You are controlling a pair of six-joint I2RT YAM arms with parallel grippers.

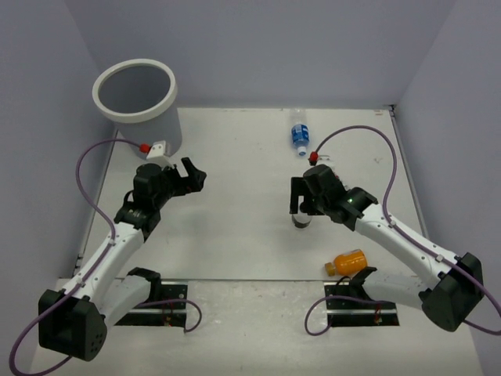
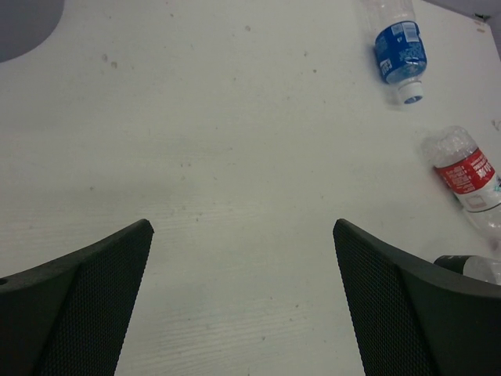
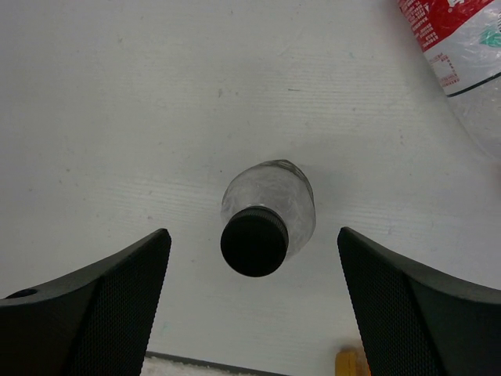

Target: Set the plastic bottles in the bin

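Bin (image 1: 138,116) stood at the far left corner of the bench (image 1: 235,235). Left gripper (image 1: 192,174) hung near it, jaws spread, holding nothing. Blue-label bottle (image 1: 299,134) lay far, right of centre. Right gripper (image 3: 254,235) was spread around an upright dark-capped bottle (image 3: 268,210), gaps visible on both sides. Orange bottle (image 1: 347,262) lay by the near edge

Left fingers (image 2: 78,305) wide apart, right fingers (image 3: 86,305) parted

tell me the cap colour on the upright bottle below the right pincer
The cap of the small clear plastic bottle is black; clearest in the right wrist view.
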